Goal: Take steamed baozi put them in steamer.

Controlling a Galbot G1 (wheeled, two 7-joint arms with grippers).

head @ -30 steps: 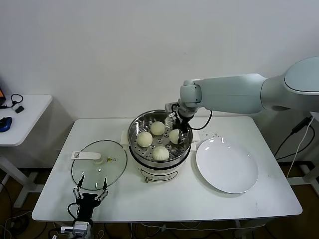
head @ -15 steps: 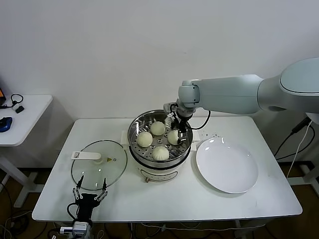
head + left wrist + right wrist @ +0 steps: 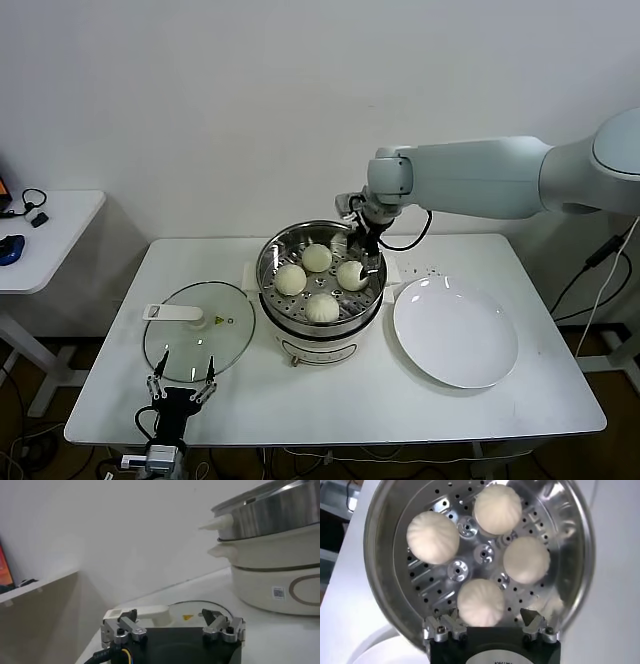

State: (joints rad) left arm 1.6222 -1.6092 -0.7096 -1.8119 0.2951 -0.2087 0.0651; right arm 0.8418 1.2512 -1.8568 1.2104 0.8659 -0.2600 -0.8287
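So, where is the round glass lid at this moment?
In the head view the round glass lid lies flat on the white table, on the robot's left, beside the shiny steel steamer.

The right arm was a smooth pale grey-white shell with rounded joints and a black cable looping at its wrist. The right gripper had a black body and silver finger mounts with small screws. The left gripper matched it, with a yellow wire showing.
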